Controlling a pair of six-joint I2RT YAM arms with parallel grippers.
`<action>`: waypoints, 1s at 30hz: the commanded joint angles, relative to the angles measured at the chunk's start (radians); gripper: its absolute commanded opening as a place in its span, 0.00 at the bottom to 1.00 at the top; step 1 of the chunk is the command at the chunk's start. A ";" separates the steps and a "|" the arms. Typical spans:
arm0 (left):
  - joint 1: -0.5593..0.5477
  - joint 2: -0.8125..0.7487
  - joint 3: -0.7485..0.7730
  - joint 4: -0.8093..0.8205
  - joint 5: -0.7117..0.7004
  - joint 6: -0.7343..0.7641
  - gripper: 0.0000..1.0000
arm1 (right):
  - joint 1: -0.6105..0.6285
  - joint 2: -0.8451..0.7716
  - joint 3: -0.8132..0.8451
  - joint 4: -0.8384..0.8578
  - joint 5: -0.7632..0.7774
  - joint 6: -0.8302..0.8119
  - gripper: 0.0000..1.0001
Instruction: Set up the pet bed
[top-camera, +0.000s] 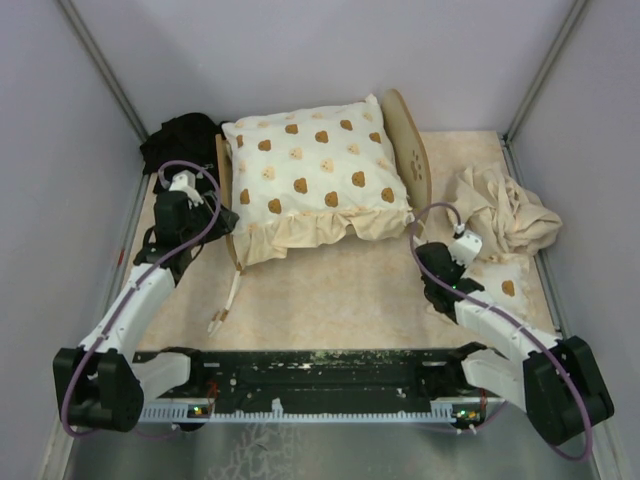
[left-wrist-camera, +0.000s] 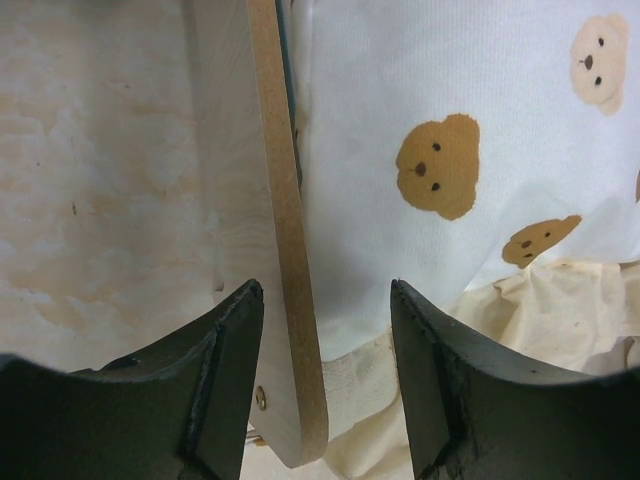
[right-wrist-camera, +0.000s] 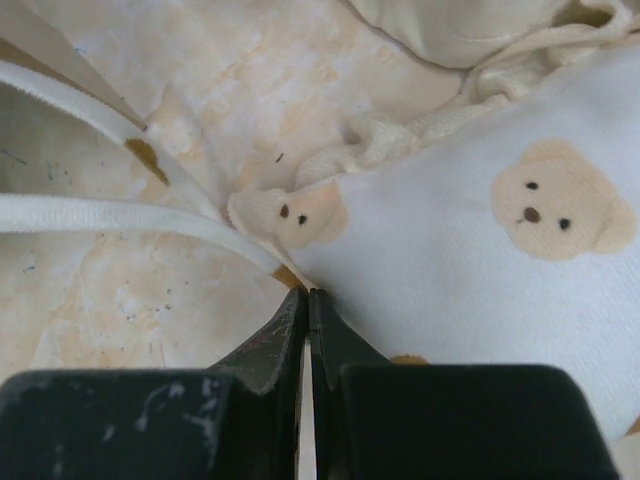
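The pet bed's light-wood frame stands at the back centre, its rounded headboard with paw cutout (top-camera: 410, 152) on the right and its footboard (top-camera: 229, 215) on the left. A cream frilled bear-print cushion (top-camera: 315, 175) covers it; the striped mattress is hidden. My left gripper (top-camera: 207, 200) is open, its jaws on either side of the footboard's edge (left-wrist-camera: 285, 250) without touching it, the cushion (left-wrist-camera: 450, 150) just to its right. My right gripper (top-camera: 463, 243) is shut at the corner of a small white bear-print cushion (right-wrist-camera: 480, 230), at the end of a white tie from the headboard.
A crumpled beige cloth (top-camera: 505, 212) lies at the back right, with the small cushion (top-camera: 505, 285) in front of it. A black bundle (top-camera: 182, 135) sits at the back left. Loose ties (top-camera: 228, 300) trail from the footboard. Grey walls close in both sides.
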 joint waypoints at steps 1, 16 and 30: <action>0.006 -0.018 0.048 -0.014 0.008 0.028 0.59 | -0.005 -0.009 0.048 0.063 -0.107 -0.130 0.10; -0.042 -0.098 0.104 -0.046 0.161 0.122 0.57 | 0.007 -0.009 0.193 0.333 -0.347 -0.235 0.47; -0.256 -0.051 0.044 0.114 0.222 0.017 0.58 | 0.020 0.239 0.338 0.350 -0.198 -0.274 0.38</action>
